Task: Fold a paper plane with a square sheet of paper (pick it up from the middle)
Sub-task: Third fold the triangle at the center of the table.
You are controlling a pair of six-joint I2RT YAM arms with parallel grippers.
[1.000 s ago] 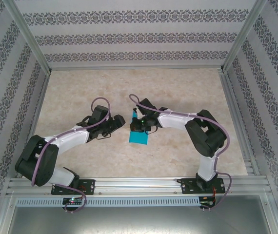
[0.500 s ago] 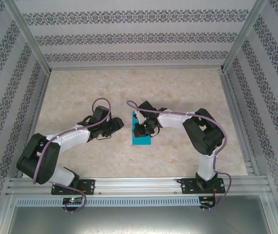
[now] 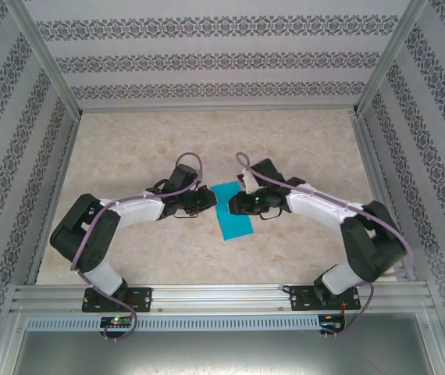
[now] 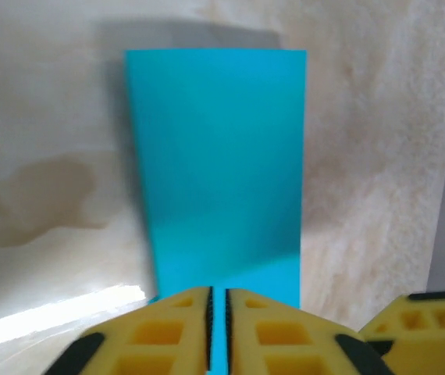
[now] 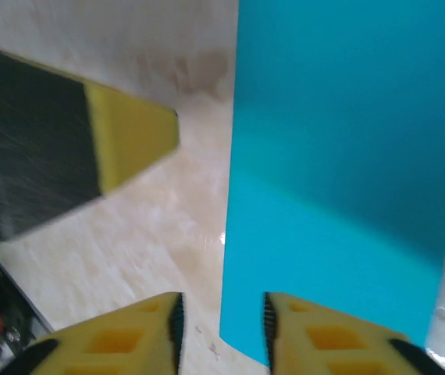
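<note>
The square sheet of paper (image 3: 236,223) is teal and shows as a narrow rectangle, lying on the table between the two grippers. My left gripper (image 3: 208,201) reaches its left edge. In the left wrist view the yellow fingertips (image 4: 187,301) stand almost together, a thin strip of the paper (image 4: 215,156) showing between them. My right gripper (image 3: 235,205) is at the paper's right side. In the right wrist view the right gripper (image 5: 222,303) stands open, with the near corner of the paper (image 5: 347,156) in the gap, touching neither pad.
The marbled beige tabletop (image 3: 144,141) is bounded by aluminium rails and patterned walls. The left gripper's yellow finger (image 5: 133,133) shows close by in the right wrist view. Free room lies at the far side of the table.
The left gripper moved right to the paper and nearly shut at its edge. The right gripper opened and let the paper go. The paper turned slightly.
</note>
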